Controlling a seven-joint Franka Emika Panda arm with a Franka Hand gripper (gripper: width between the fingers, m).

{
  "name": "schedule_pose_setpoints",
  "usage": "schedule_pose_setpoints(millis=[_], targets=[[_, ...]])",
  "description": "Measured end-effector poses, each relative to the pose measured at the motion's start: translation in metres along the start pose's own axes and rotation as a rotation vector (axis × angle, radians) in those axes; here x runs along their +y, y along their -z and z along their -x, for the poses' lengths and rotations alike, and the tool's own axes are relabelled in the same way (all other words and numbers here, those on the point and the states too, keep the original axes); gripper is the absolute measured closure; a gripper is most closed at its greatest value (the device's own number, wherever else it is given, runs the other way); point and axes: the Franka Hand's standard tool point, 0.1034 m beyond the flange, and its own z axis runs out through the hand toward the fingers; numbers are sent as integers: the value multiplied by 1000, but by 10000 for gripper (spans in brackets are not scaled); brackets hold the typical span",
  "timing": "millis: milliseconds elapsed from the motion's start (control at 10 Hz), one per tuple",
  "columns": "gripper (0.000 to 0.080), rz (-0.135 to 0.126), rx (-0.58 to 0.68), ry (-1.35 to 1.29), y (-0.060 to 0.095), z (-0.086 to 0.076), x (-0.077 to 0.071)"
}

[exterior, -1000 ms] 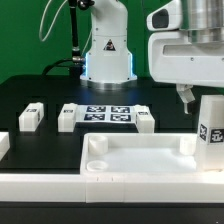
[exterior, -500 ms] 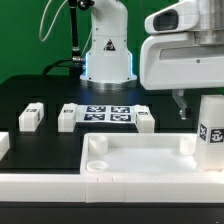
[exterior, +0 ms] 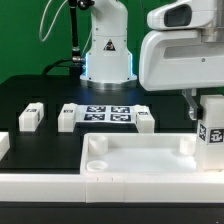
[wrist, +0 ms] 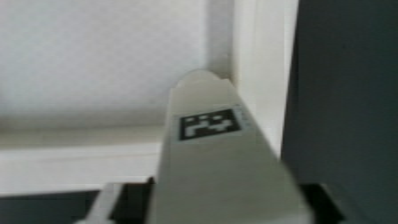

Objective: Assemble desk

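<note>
The white tabletop panel lies at the front with its raised rim up and a round corner socket at the exterior view's left. My gripper is closing on a white square leg that stands upright at the panel's corner on the exterior view's right. In the wrist view the leg runs out from between the dark fingers, tag facing the camera, over the panel and its rim. Three more legs lie on the black table.
The marker board lies flat between the loose legs, in front of the arm's base. A long white rail runs along the front edge, and another white piece sits at the exterior view's far left.
The hand has shifted a little and now fills more of the exterior view; its finger sits closer against the leg. The leg stays upright in the same spot.
</note>
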Motion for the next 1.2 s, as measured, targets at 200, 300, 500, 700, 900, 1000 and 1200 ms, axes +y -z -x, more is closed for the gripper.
schedule_pose_setpoints(millis=[200,300,500,700,900,1000,1200], targets=[[511,-1,0,-122,0,0,1],[511,-1,0,-208,0,0,1],[511,-17,-4,-543,0,-1,3],[511,-46,-28,-921,1,-2,6],[511,-67,-55,-1142,0,-1,5],[511,-64,-58,-1240,-1,0,1],[511,-62,-61,-1249,-2,2,-2]])
